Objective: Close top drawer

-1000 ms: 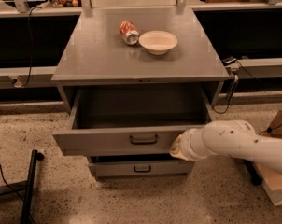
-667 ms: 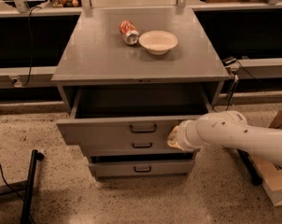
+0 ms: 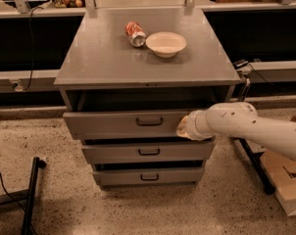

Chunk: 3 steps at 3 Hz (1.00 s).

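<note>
Grey cabinet top (image 3: 104,58) | 1 can (image 3: 135,34), 1 bowl (image 3: 166,43) on it | 3 drawers, top drawer (image 3: 113,124) part out | gripper (image 3: 183,128) at its front, rt of handle (image 3: 149,122), grip state can't tell

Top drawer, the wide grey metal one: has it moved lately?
Yes. The top drawer slid back under the grey cabinet top; the gripper sits at its right front.

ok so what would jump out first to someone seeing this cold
The thick white arm reaching in from the right, with its gripper against the right end of the top drawer front; that drawer sticks out, partly open. After that, the red can lying on its side beside a white bowl on top of the grey cabinet.
</note>
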{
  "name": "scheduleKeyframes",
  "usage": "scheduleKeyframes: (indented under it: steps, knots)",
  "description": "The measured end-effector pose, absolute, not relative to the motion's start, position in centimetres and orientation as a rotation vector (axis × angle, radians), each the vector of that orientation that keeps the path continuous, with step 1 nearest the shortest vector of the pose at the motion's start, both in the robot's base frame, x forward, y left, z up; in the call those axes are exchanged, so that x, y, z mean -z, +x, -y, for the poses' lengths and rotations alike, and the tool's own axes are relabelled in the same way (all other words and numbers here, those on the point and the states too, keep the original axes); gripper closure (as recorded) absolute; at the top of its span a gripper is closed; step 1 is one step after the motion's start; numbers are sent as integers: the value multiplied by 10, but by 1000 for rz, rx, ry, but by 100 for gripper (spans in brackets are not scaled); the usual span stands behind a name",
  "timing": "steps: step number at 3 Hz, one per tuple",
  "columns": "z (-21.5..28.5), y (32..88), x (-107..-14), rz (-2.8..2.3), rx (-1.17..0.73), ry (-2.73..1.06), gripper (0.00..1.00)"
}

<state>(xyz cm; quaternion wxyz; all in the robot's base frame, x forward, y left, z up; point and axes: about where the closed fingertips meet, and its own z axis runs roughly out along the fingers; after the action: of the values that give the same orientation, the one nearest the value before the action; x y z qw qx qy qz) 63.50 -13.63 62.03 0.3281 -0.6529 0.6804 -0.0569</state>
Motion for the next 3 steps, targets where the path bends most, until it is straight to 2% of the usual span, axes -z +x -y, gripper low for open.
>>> scheduleKeyframes:
  steps: [3]
  knots:
    - [144, 675, -622, -1746, 146, -1680, 100]
